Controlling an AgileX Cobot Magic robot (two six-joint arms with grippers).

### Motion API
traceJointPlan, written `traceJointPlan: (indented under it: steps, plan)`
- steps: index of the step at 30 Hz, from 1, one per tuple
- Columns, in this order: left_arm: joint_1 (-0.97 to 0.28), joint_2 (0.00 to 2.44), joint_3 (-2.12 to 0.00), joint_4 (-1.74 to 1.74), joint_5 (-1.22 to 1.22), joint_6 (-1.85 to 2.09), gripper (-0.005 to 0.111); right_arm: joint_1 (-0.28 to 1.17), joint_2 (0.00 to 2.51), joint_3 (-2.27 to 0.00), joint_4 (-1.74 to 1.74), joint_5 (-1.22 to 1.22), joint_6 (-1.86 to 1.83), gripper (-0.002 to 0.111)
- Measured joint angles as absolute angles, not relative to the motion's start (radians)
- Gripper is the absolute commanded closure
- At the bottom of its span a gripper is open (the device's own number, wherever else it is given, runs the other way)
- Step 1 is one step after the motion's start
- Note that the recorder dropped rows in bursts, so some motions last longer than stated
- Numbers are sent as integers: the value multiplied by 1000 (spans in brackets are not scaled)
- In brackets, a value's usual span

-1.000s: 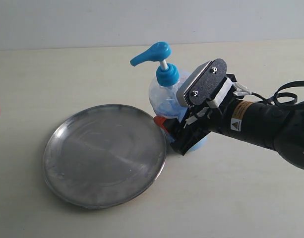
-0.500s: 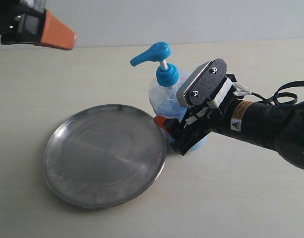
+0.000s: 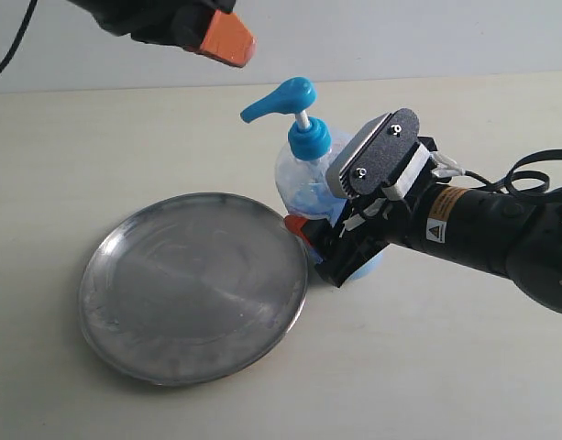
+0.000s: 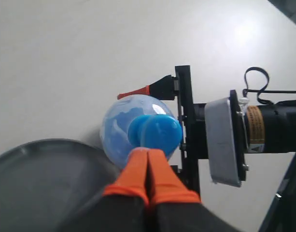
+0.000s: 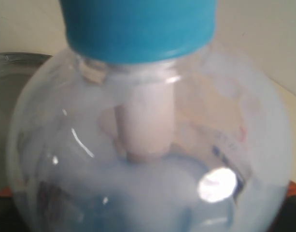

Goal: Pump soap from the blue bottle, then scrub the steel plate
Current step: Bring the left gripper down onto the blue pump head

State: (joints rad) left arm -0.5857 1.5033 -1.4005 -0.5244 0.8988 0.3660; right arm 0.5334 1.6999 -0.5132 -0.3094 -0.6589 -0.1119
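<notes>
The blue bottle (image 3: pixel 299 174) stands upright just right of the steel plate (image 3: pixel 193 284), its blue pump head (image 3: pixel 285 96) pointing left over the plate. My right gripper (image 3: pixel 328 240) is shut on the bottle's lower body, and one orange fingertip (image 4: pixel 133 92) shows beside it. The bottle (image 5: pixel 148 145) fills the right wrist view, with pale blue soap (image 5: pixel 152 203) inside it. My left gripper (image 3: pixel 227 41) hangs shut and empty above and left of the pump head. In the left wrist view its tips (image 4: pixel 148 153) sit just short of the pump head (image 4: pixel 155 133).
The plate (image 4: pixel 41 179) lies flat on a pale tabletop (image 3: pixel 446 367). The right arm's black body and cable (image 3: pixel 528 174) stretch in from the right edge.
My left gripper has come in from the left edge, risen and moved right toward the pump head. The right gripper, bottle and plate have stayed still.
</notes>
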Motion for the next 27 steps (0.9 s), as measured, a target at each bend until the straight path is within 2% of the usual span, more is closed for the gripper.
traceJointPlan:
  steps: [8, 27]
  plan:
    - [-648, 1569, -1499, -432, 911, 359, 106, 533, 1700, -513, -309, -659, -112, 108]
    - [-680, 1585, -1503, -430, 913, 328, 106, 533, 1700, -513, -309, -659, -112, 108]
